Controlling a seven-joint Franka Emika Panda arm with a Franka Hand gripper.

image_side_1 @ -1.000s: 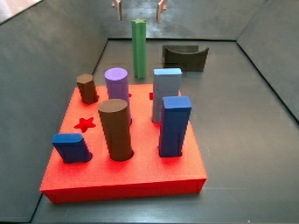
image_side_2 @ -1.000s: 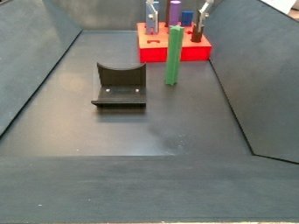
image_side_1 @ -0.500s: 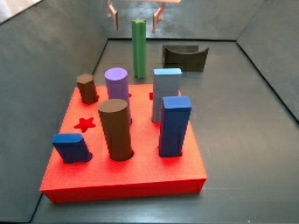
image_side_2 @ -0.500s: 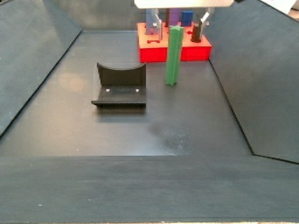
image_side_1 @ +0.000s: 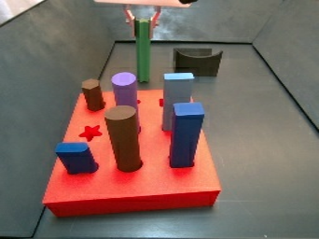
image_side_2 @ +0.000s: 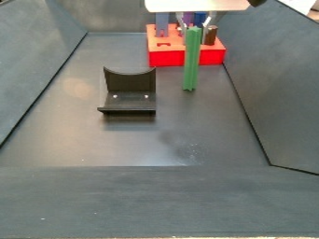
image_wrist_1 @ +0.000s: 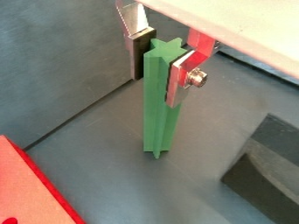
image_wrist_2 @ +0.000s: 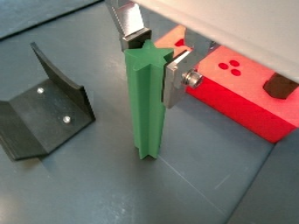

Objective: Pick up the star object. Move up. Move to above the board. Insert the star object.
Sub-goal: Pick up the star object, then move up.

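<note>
The star object, a tall green rod (image_side_1: 144, 54), stands upright on the dark floor behind the board, also seen in a side view (image_side_2: 192, 62). My gripper (image_side_1: 144, 13) is right over it, with its fingers shut on the rod's top. Both wrist views show the rod (image_wrist_1: 160, 101) (image_wrist_2: 145, 109) pressed between the dark pad and the silver plate of the gripper (image_wrist_1: 162, 54) (image_wrist_2: 153, 58). The rod's foot rests on the floor. The red board (image_side_1: 88, 191) lies nearer, with its star-shaped hole (image_side_1: 90, 132) open.
The board bears a brown cylinder (image_side_1: 121, 137), a purple peg (image_side_1: 123, 89), a small brown peg (image_side_1: 92, 94) and blue posts (image_side_1: 186, 133). The dark fixture (image_side_2: 129, 91) stands beside the rod. Sloping grey walls close in both sides.
My gripper came down from above the rod and closed round its top. The rod shifted slightly sideways.
</note>
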